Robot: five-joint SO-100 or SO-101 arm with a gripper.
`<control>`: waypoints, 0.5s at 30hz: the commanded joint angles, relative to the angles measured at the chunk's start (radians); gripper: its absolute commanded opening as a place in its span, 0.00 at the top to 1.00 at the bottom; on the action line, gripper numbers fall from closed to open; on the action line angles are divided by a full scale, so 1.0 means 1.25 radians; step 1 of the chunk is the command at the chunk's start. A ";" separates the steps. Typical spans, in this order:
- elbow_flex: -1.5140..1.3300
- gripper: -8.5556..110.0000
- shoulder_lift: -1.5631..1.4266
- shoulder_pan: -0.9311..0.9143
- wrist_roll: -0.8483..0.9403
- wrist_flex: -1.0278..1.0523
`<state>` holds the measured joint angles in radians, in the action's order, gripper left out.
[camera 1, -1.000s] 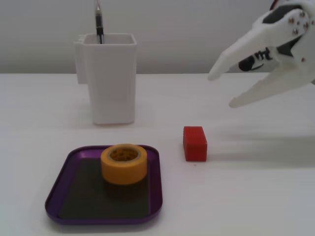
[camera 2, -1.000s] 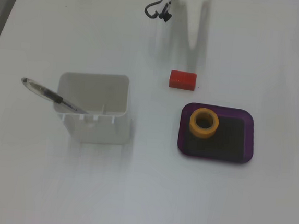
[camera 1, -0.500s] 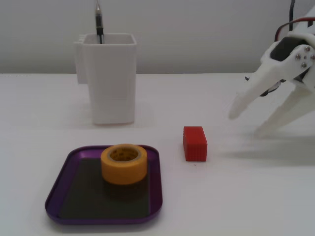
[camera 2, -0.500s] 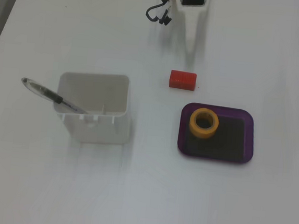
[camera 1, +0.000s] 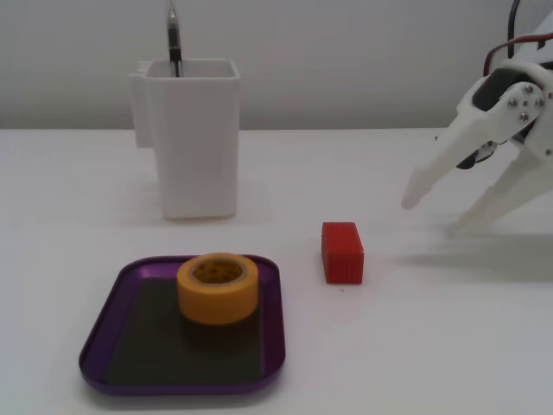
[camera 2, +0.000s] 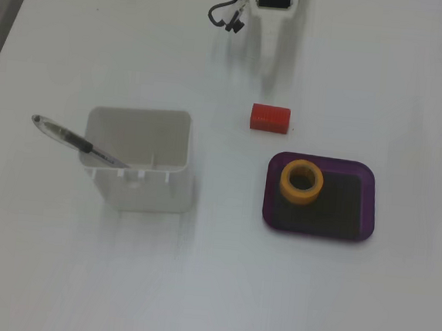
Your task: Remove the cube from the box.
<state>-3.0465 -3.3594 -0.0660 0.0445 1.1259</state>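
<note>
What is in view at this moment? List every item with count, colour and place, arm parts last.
cube: one, red, on the table outside the box, between it and the end effector.
box: one, purple with dark floor, front of the table.
tape roll: one, yellow, inside the box.
container: one, white, tall, behind the box.
pen: one, dark, leaning in the container.
table: one, white.
end effector: one, white, open, empty, apart from the cube.

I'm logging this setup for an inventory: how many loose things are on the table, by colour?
Red: 1, the cube
Yellow: 1, the tape roll
Purple: 1, the box
White: 1, the container
Dark: 1, the pen in it
Total: 5
</note>
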 commanded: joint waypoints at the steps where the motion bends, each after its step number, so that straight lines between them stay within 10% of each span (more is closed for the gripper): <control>1: -0.018 0.81 -0.044 -0.005 -0.006 0.004; 15: -0.020 0.93 -0.044 0.000 -0.010 -0.002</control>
<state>-3.0618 -3.3594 -0.0675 0.0383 1.1259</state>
